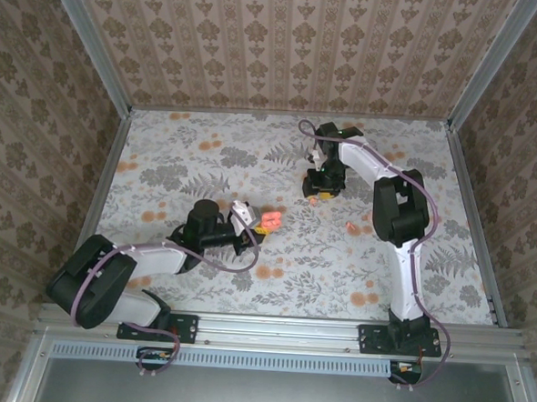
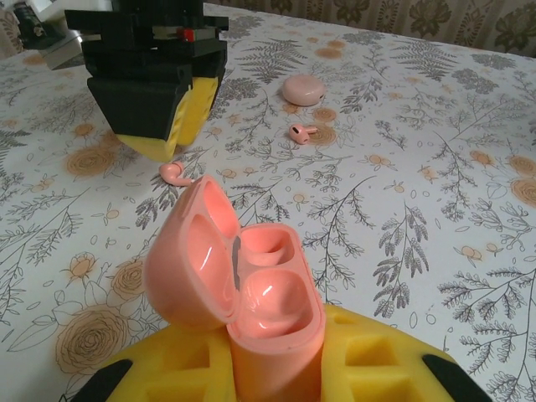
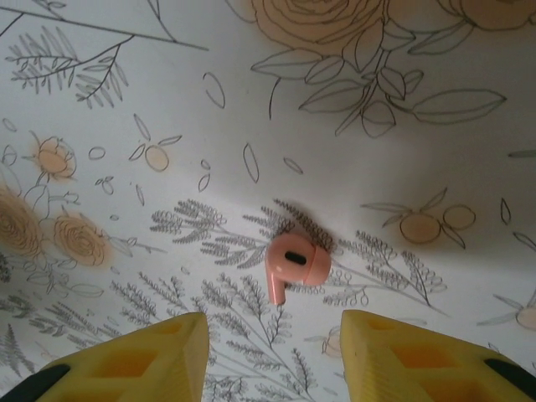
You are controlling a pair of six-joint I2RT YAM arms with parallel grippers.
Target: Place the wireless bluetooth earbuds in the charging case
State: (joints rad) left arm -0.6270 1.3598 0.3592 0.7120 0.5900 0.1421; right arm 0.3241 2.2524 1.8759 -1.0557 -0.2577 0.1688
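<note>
Here, the left gripper is clamped on the case, whose lid is open. One earbud lies beyond the case, untouched, just ahead of the right gripper — jaws apart — the second earbud lies farther beyond.

We see glossy, smooth pink plastic on the charging case and the earbud, matt yellow foam-like padding on the right fingers, and a matt printed bench.
</note>
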